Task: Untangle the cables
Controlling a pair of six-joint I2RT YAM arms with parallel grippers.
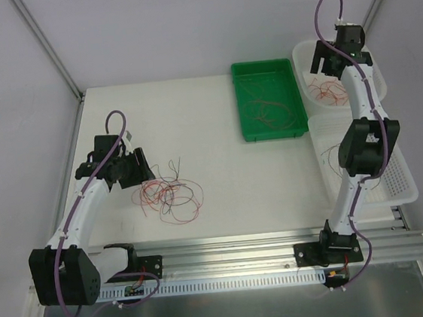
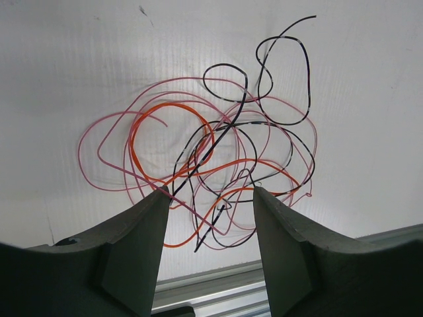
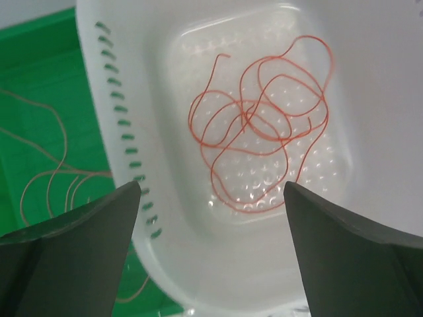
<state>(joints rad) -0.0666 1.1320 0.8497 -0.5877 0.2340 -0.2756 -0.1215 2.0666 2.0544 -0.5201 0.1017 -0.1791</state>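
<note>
A tangle of thin cables (image 1: 168, 195) in pink, orange and black lies on the white table left of centre; it fills the left wrist view (image 2: 218, 145). My left gripper (image 1: 138, 166) is open and empty, hovering at the tangle's left edge, its jaws (image 2: 208, 198) standing wide over the near strands. My right gripper (image 1: 322, 62) is open and empty above a white basket (image 1: 304, 50) at the back right that holds loose orange-red cables (image 3: 264, 145). The green tray (image 1: 250, 132) holds several thin cables too.
A second, longer white basket (image 1: 403, 184) lies along the right edge. An aluminium rail (image 1: 244, 250) runs along the table's near edge. The green tray's corner shows in the right wrist view (image 3: 39, 132). White walls enclose the table.
</note>
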